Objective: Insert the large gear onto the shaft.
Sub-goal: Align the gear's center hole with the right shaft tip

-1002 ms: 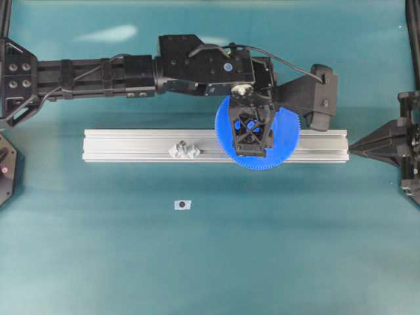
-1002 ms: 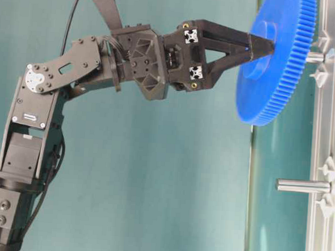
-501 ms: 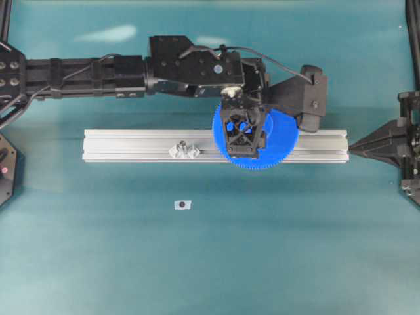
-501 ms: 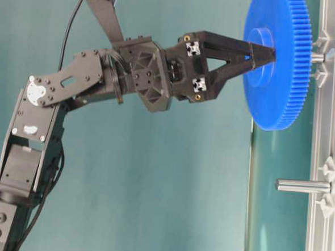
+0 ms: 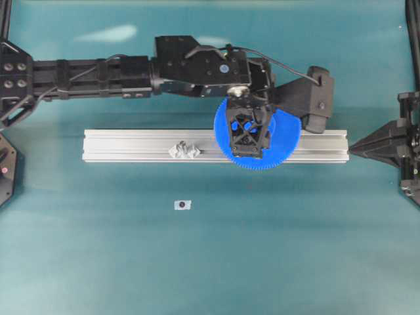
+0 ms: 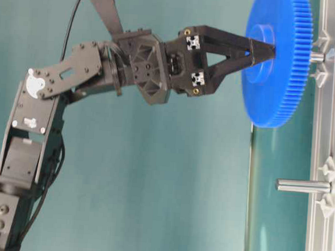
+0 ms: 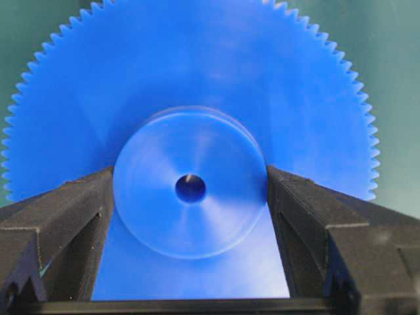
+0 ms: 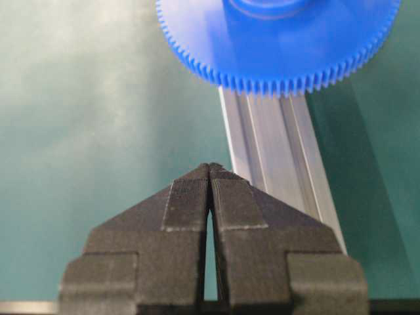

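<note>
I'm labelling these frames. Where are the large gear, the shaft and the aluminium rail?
large gear (image 7: 190, 72): left wrist view, flat face above the hub.
shaft (image 6: 315, 56): table-level view, silvery stub behind the gear.
aluminium rail (image 5: 131, 146): overhead view, bare left stretch.

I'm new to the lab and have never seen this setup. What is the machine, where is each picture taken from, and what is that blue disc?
These are two black robot arms at a teal table. One picture looks straight down, one looks from table height, and one camera rides on each wrist. The left gripper is closed on the raised hub of the large gear, holding it at the shaft, a thin pin on the aluminium rail. A second pin stands free on the rail. The right gripper is shut and empty, parked at the rail's end.
</note>
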